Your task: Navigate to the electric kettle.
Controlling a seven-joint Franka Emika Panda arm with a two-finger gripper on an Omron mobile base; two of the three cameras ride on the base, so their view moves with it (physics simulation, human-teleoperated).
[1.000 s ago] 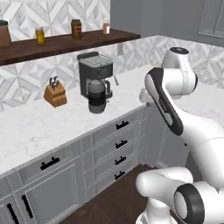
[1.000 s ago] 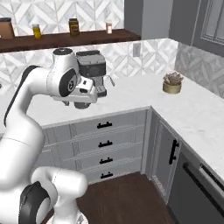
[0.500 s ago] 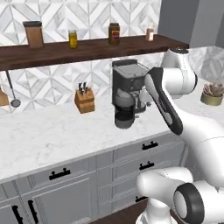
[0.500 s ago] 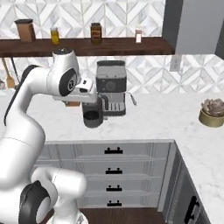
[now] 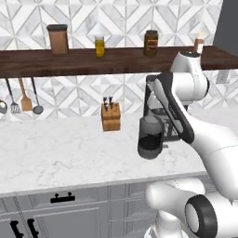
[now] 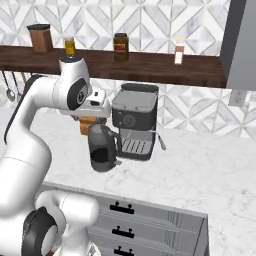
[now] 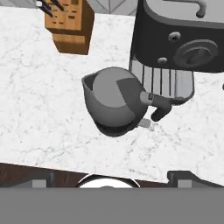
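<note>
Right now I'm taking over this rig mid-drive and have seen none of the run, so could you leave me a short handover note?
Pincer: whether it is open or shut cannot be told; it holds nothing visible.
Things: the dark grey electric kettle stands on the white marble counter, just in front of the black coffee machine, with the wooden knife block to its left.
Done: the base faces the kettle, close to the counter.
Left: confirm the stop; probably little or no driving remains.
</note>
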